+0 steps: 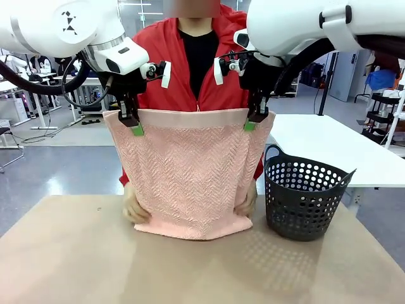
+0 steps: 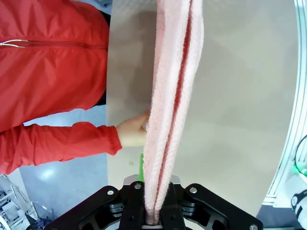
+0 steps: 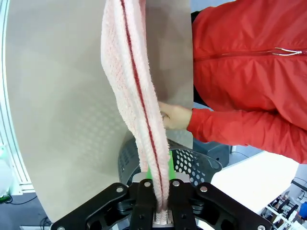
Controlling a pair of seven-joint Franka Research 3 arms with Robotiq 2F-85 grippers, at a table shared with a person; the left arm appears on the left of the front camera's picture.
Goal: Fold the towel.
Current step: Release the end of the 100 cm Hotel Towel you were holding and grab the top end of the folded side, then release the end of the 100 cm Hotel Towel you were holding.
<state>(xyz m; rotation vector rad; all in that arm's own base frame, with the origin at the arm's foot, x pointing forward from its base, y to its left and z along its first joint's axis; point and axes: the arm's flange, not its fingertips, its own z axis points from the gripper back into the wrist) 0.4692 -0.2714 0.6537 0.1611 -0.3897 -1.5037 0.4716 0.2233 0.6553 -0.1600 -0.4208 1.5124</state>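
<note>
While a person's hands (image 1: 134, 208) hold its lower corners on the surface (image 1: 76, 253), the salmon-pink towel (image 1: 190, 171) hangs from left jaws and right jaws, each pinching a top corner.

A dark perforated basket (image 1: 304, 196) stands on the tan table (image 1: 76, 253), right side; red jacket (image 1: 164, 57) behind.

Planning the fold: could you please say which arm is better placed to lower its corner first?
Likely the left gripper: like the right gripper it is shut on the towel at its top edge, but the basket crowds the right side.
</note>
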